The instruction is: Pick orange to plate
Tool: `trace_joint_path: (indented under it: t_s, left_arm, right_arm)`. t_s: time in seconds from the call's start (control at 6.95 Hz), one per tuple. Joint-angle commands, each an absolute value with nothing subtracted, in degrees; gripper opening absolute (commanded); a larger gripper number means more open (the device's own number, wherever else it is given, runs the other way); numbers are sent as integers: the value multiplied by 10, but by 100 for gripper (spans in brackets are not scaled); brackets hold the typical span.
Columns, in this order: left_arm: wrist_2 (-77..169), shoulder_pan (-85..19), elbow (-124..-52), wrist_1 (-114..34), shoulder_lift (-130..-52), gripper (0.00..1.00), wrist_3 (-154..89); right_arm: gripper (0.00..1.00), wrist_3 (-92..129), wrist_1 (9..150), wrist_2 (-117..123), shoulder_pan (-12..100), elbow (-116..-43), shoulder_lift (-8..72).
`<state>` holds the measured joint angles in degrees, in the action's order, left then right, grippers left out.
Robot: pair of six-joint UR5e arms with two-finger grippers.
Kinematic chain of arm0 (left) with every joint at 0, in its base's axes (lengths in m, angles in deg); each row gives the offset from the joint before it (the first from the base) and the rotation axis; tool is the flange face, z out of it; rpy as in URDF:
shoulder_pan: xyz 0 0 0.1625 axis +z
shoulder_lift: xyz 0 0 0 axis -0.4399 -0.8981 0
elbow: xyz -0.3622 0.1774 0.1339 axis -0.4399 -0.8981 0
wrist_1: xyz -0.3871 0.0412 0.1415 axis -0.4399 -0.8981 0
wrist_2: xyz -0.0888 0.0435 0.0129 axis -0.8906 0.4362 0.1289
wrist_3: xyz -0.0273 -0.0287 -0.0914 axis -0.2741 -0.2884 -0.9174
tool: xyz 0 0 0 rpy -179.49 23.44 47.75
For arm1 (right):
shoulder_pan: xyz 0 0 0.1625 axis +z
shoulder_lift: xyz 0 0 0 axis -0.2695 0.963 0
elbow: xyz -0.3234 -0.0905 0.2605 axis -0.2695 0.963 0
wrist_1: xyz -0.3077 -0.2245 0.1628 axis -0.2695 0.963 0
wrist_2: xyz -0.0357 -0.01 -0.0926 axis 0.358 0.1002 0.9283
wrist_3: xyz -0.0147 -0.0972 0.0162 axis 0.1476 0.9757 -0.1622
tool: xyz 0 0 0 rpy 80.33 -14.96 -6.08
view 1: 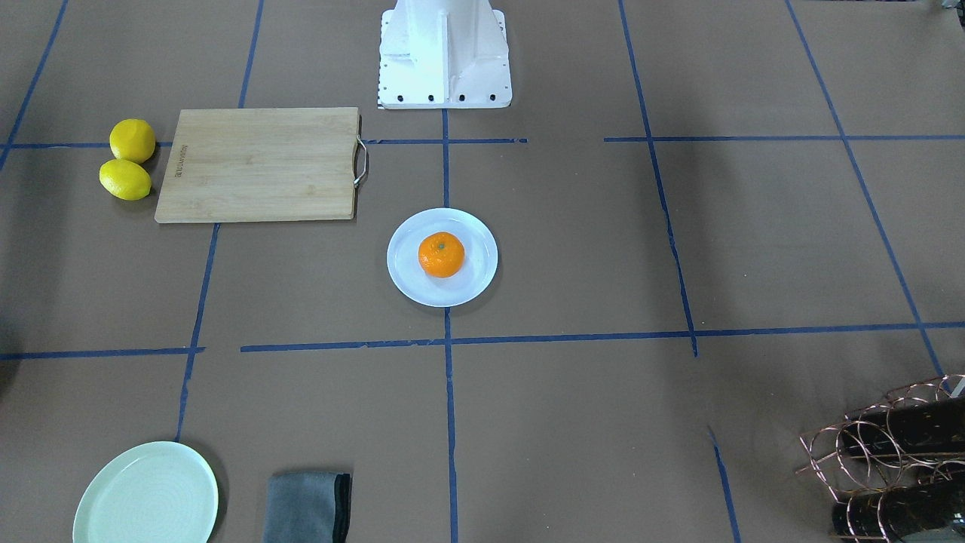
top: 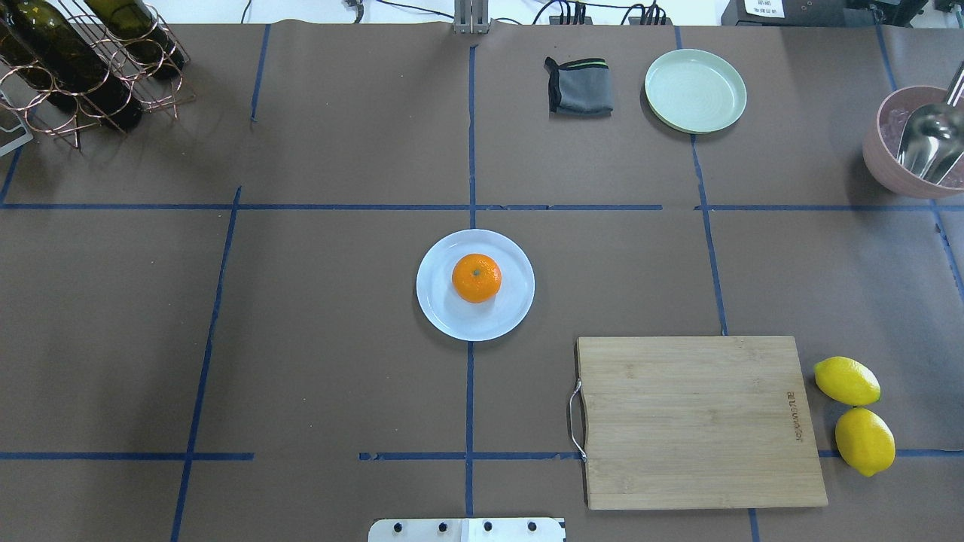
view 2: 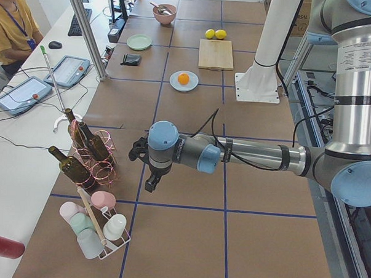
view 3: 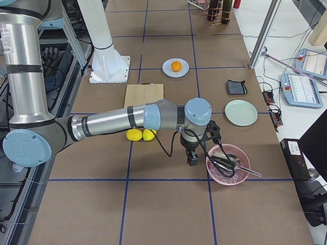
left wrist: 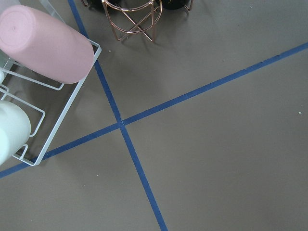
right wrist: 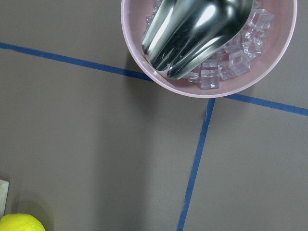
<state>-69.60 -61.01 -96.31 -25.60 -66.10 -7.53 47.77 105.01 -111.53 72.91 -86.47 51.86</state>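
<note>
Orange (view 1: 441,254) sits on the pale bluish-white plate (view 1: 403,273), a little off the middle of it, green stem dot facing up. The plate lies at the centre of the table on a blue tape line, straight out from the white robot base (view 1: 445,56). Neither arm is near the fruit. The left gripper (view 2: 150,185) hangs well above the table at the robot's far left end, close to a copper wire rack (top: 151,90) of dark bottles (top: 71,68) and a white wire rack (left wrist: 62,110) holding a pink cup (left wrist: 45,43). It shows only in the side view, its fingers open and holding nothing. The right gripper (view 3: 192,160) hangs at the opposite end, just beside a pink bowl (top: 881,162) of ice cubes (right wrist: 240,57) with a metal scoop (right wrist: 192,33) in it; it too is open. A wooden cutting board (top: 697,421) lies on the robot's right, with two lemons (top: 846,380) touching each other just beyond its outer edge. A pale green plate (top: 695,90) and a folded grey cloth (top: 580,85) lie side by side at the far edge.
</note>
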Motion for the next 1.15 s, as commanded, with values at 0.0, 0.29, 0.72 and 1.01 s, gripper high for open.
trace_joint_path:
  t_s: [0.0,0.29,0.72,1.01]
  left_arm:
    - [-692,-610,-958,-252,-667,100,-76]
    - [-690,-609,-960,-252,-668,100,-76]
    - [-688,-607,-936,-252,-663,100,-77]
    - [-689,-607,-934,-252,-661,100,-81]
  right_arm:
    - [100,474,1050,-1114,729,-859,513]
    - [100,482,1051,-1112,725,-842,492]
    - [100,500,1052,-1065,724,-840,475]
    - [100,532,1053,-1067,724,-837,480]
